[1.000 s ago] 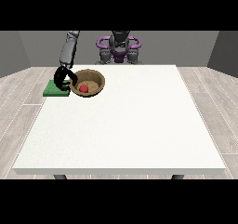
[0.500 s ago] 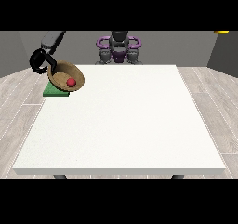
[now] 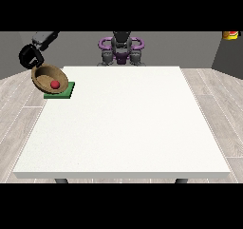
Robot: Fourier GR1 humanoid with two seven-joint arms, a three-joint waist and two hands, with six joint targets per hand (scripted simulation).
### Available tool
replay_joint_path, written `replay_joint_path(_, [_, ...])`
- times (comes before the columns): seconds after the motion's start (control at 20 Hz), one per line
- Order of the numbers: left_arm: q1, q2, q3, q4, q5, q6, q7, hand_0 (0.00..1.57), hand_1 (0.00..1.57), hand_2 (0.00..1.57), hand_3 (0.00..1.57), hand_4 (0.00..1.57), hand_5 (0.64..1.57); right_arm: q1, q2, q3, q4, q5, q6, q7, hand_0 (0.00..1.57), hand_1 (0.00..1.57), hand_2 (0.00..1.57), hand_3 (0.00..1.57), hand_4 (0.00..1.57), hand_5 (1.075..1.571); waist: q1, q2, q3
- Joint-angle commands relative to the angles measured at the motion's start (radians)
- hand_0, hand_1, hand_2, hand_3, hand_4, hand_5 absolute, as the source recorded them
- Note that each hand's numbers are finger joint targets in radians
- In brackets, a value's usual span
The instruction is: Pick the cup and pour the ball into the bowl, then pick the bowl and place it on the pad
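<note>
While the bowl point(image 3: 49, 78) is carried tilted above the table's point(image 3: 123, 123) far corner at the view's left, its rim is seen to be gripped by the hand at the view's left point(image 3: 30, 57), whose fingers are curled round the bowl's upper edge. A red ball point(image 3: 55, 84) is held inside the bowl. The green pad point(image 3: 61, 91) lies just below and slightly toward the view's right of the bowl, partly covered by it, so lowering onto the pad is judged to be the remaining step. The other hand cannot be made out. The cup is partly seen at the view's upper right edge. No writing or label can be read anywhere.
</note>
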Motion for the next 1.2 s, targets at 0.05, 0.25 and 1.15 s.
replay_joint_path(0.05, [0.045,0.012,0.011,0.034,0.001,-0.033,-0.080,0.00,0.00,0.00,0.00,1.22,1.553,0.026,0.011,-0.033,0.011,-0.017,-0.008,-0.030,1.57,1.57,1.57,0.49,1.07,1.568,0.015,0.034,0.0006])
replay_joint_path(0.25, [0.028,0.044,0.025,0.065,0.018,-0.079,-0.126,0.00,0.00,0.00,0.00,1.21,1.553,0.008,0.066,-0.054,0.008,-0.042,-0.042,-0.062,1.57,1.57,1.57,0.44,1.06,1.569,0.032,0.095,0.0002])
replay_joint_path(1.15, [-0.002,0.050,-0.018,0.038,0.025,-0.021,-0.088,0.00,0.00,0.00,0.00,1.19,1.561,-0.001,0.044,-0.131,0.063,-0.073,-0.139,-0.073,1.51,1.51,1.41,0.82,0.00,1.552,0.018,0.078,0.0007])
